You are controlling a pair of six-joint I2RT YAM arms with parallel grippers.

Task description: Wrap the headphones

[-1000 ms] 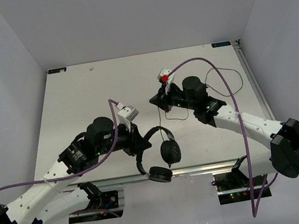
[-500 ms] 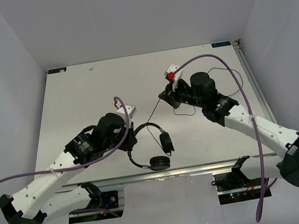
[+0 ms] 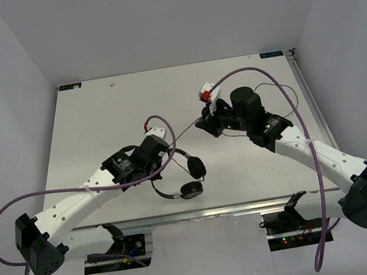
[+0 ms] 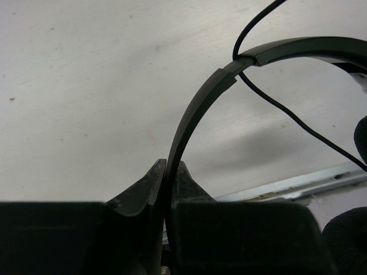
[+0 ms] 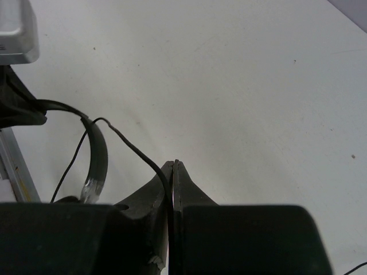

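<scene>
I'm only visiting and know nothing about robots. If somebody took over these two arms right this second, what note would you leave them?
Left gripper: shut on the thin curved headband of the small black on-ear headphones, near the front edge of the white table.
Right gripper: shut on the long thin black cord, which runs from the headband to its fingers.
Done: headband and cord are both gripped; the cord crosses the headband, but no clear windings show.
Left: wind the cord round the headphones. The spare cord lies looped on the table behind the right arm.
</scene>
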